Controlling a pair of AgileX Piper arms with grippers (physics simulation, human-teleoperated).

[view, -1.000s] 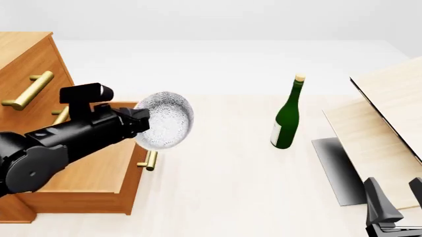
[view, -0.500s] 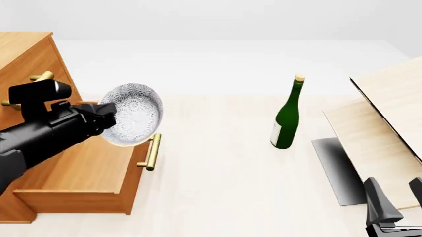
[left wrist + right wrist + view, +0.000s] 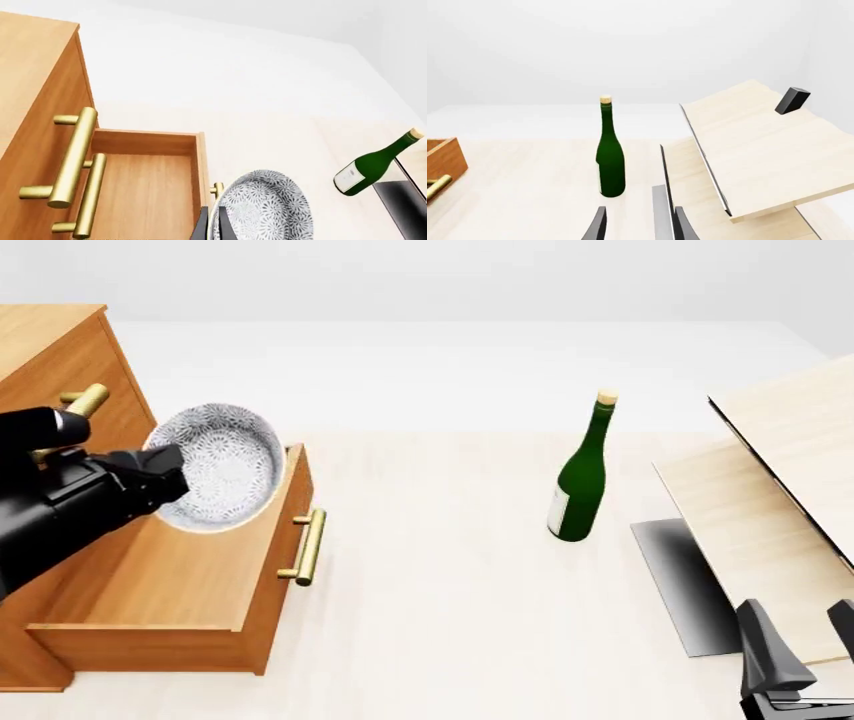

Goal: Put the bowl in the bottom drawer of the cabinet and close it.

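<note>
The white, grey-speckled bowl (image 3: pixel 220 478) hangs tilted on its side above the open bottom drawer (image 3: pixel 160 590) of the orange-brown cabinet (image 3: pixel 47 350). My left gripper (image 3: pixel 171 476) is shut on the bowl's rim. In the left wrist view the bowl (image 3: pixel 267 210) sits just past the drawer's front edge, with the left gripper (image 3: pixel 212 227) pinching its rim and the drawer (image 3: pixel 143 190) standing open. My right gripper (image 3: pixel 801 640) is low at the table's near right, open and holding nothing. In its own view the right gripper (image 3: pixel 640 225) also shows a gap between the fingers.
A green bottle (image 3: pixel 581 475) stands upright mid-table, right of the drawer's brass handle (image 3: pixel 307 545). Pale wood boards (image 3: pixel 787 470) lean at the right over a dark grey slab (image 3: pixel 687 585). The upper drawers' brass handles (image 3: pixel 73 160) jut out beside the bowl's path.
My left arm has carried the bowl leftward, from beyond the drawer's front to above the open drawer. The right arm has not moved.
</note>
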